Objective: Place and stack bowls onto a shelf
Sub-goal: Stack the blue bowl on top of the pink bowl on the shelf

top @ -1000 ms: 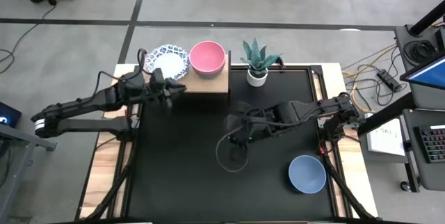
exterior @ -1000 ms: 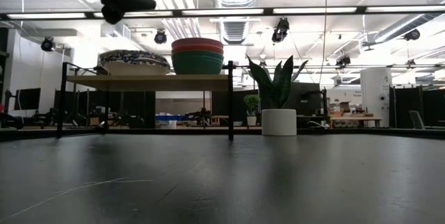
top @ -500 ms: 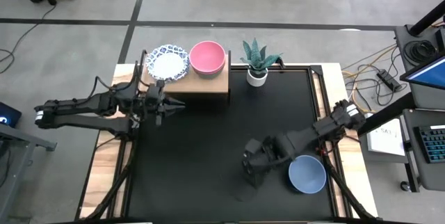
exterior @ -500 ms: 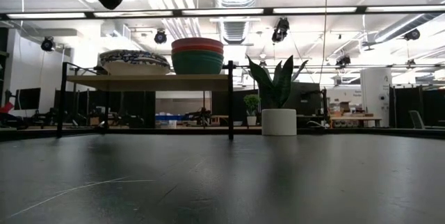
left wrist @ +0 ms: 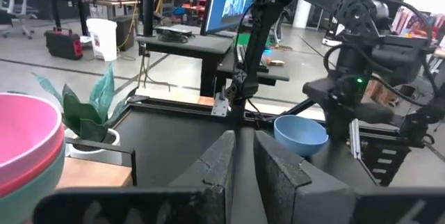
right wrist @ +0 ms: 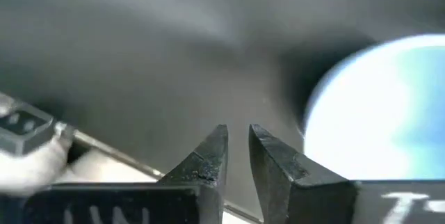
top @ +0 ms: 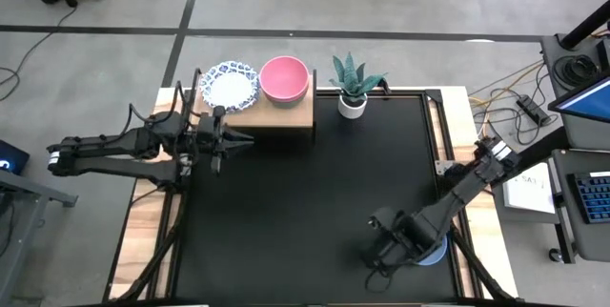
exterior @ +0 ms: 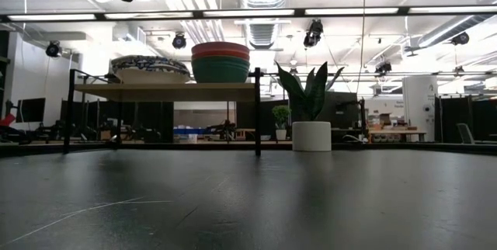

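Fingers nearly together on both grippers, right gripper (top: 378,257) beside grey-blue bowl (top: 431,247) on counter (top: 305,202), left gripper (top: 227,139) near shelf (top: 286,114), pink bowl (top: 284,78) topping stack.

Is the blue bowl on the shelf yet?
No. The blue bowl sits upright on the table by the right gripper, far from the shelf.

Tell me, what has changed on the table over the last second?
The right gripper swung from the table's middle to the near edge beside the grey-blue bowl. The left gripper drew back from the shelf. Neither took anything; bowls and plant stayed put.
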